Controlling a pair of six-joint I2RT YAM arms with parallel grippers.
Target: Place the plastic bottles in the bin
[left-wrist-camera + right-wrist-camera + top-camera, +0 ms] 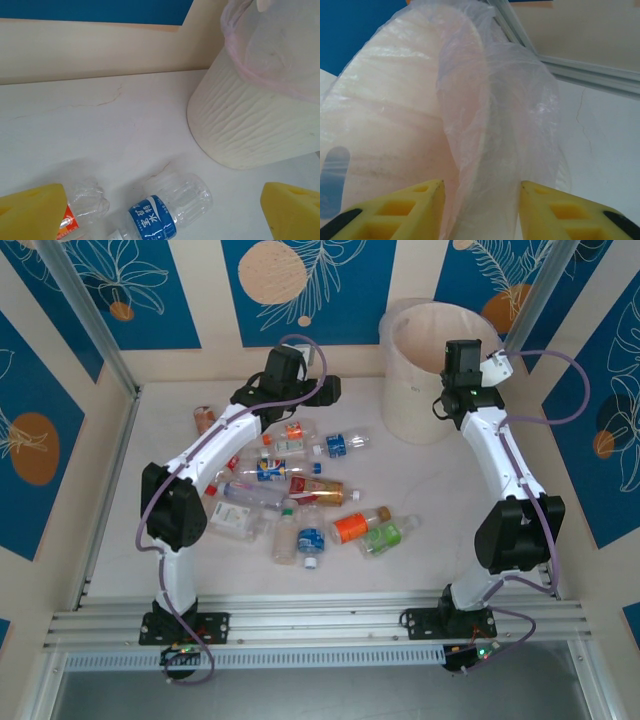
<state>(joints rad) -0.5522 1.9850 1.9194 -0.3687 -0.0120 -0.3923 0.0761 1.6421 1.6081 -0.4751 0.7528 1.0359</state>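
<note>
- Two claws, catalogued from the fingers outward.
- Right claw [480, 187]: yellow fingers [405, 210] stand either side of a fold of the liner [510, 125] at the bottom of the wrist view. Whether they already pinch it cannot be told. Likely reason for the pose: it straddles the rim of the bin, to take hold of it.
- Bin [415, 405]: cream bucket, upright, upper right of the overhead view, at the far edge of the table [150, 440]. Its place beside the right arm suits a grip from that side.
- Left claw [162, 200]: spread wide, nothing held, fingers in the two lower corners of its wrist view. It hangs over the upper edge of the pile, probably lining up a pick.
- Blue-labelled bottle [155, 217]: lies on its side between those open fingers, bottom centre. It looks like the nearest candidate for a grasp.
- Orange-labelled bottle [82, 200]: crushed, just beside the left finger, lower left.
- Bottles [300, 490]: about a dozen, scattered flat across the centre of the overhead view, all outside the bin. Most of the task appears to remain.
</note>
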